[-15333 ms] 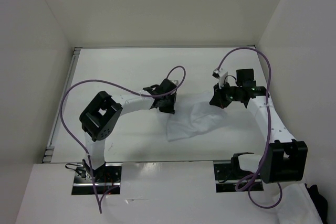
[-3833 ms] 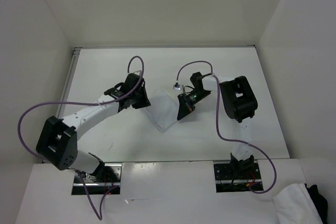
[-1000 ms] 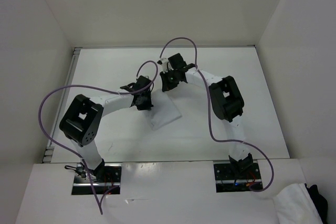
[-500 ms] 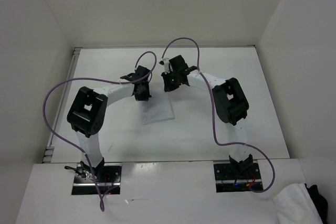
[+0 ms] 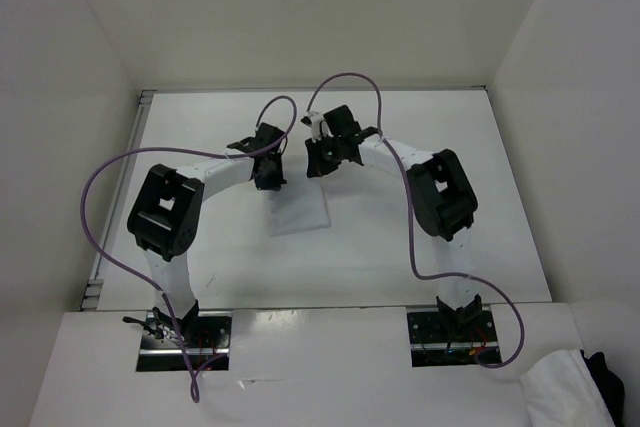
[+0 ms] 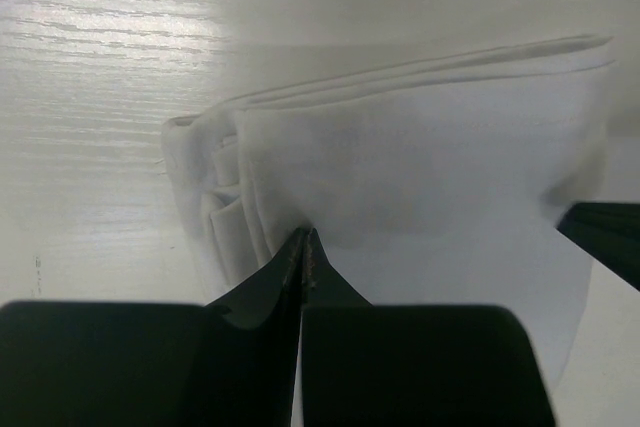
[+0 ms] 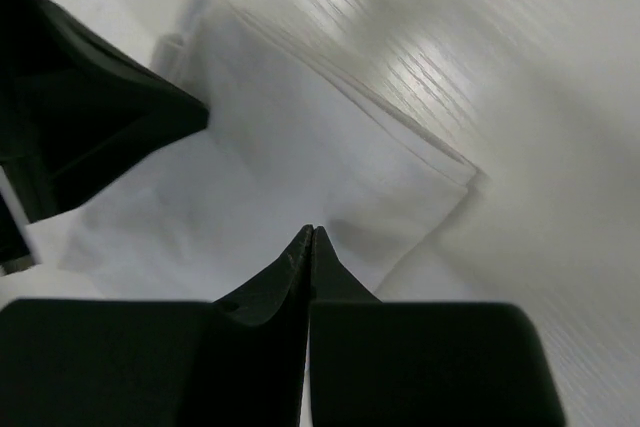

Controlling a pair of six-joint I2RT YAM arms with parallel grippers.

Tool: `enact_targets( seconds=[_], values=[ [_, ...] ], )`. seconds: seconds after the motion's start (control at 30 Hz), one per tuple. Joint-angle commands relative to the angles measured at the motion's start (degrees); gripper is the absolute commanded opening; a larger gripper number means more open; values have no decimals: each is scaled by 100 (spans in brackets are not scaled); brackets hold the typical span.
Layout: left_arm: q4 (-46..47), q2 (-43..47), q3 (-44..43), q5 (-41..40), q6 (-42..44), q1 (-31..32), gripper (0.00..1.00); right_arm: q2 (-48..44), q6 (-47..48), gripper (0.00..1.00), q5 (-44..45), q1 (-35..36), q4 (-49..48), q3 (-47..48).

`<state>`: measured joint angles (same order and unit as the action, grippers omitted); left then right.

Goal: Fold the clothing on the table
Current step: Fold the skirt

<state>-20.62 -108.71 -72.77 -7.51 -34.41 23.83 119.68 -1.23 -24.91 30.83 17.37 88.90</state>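
At the table [image 5: 450, 257] centre, left gripper [image 6: 303, 237] and right gripper [image 7: 310, 232] are each shut over the folded clothing [image 5: 300, 215] at its far edge.

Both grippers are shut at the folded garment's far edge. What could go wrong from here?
1. The clothing shows loose stacked layers at its edge in the left wrist view. A sideways drag by the shut left gripper or right gripper could fan the fold open.
2. The grippers sit close together over the table, so they might collide when retreating.
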Motion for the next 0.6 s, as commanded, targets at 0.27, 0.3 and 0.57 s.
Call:
enact_targets(
  seconds=[0.27, 0.3, 0.57],
  values=[
    [23, -10, -193, 118, 172, -177, 0, 873, -167, 0, 1206, 108, 461, 926],
    [23, -10, -246, 179, 172, -177, 0, 934, -167, 0, 1329, 108, 461, 979],
    [147, -581, -1183, 627, 225, -362, 0, 1066, -438, 0, 2121, -155, 268, 1077]
  ],
)
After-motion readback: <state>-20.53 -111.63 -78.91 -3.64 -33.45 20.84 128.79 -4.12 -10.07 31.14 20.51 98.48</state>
